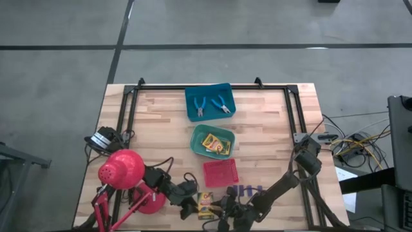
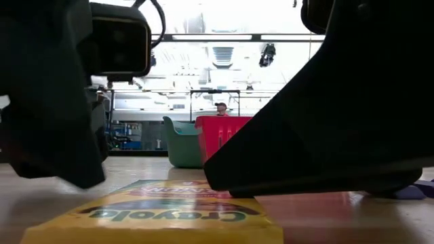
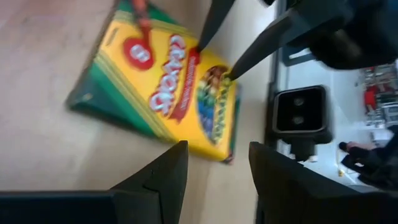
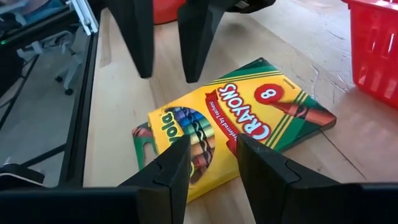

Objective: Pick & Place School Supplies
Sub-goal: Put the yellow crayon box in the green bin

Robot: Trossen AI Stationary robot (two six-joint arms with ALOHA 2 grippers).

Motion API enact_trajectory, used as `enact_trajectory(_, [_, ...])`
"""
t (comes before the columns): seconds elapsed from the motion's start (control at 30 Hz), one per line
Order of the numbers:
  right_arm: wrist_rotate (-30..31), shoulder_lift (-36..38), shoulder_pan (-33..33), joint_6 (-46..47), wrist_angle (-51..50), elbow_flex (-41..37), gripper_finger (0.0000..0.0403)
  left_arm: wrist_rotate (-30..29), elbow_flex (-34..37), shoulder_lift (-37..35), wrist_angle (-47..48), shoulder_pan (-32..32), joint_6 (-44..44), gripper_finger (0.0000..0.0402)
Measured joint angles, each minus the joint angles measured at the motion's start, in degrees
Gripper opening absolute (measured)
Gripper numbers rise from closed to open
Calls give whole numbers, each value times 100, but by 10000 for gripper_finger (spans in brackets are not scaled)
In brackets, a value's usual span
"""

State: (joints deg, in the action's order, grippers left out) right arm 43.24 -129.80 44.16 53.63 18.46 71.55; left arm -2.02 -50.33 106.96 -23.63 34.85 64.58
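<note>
With crayon box (image 1: 205,205) flat on table at 6 o'clock, L gripper (image 3: 212,163) & R gripper (image 4: 211,160) flank it, both unclenched, prob. lining up a pick.

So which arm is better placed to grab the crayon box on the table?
Hard to call, slightly the right: its open end effector sits over the crayon box's end, while the left end effector, also open, is just short of it.
</note>
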Motion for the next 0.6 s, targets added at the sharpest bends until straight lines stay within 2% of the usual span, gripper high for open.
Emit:
enact_trajectory(0.23, [11, -9, 9, 348, -815, 336, 125, 2, 0, 2, -136, -66, -25, 177])
enact_trajectory(0.37, [-84, -9, 9, 530, -1317, 525, 125, 9, 0, 2, -129, -100, 261, 177])
enact_trajectory(0.6, [-127, -13, 7, 494, -1471, 612, 125, 34, 0, 2, -123, -111, 592, 177])
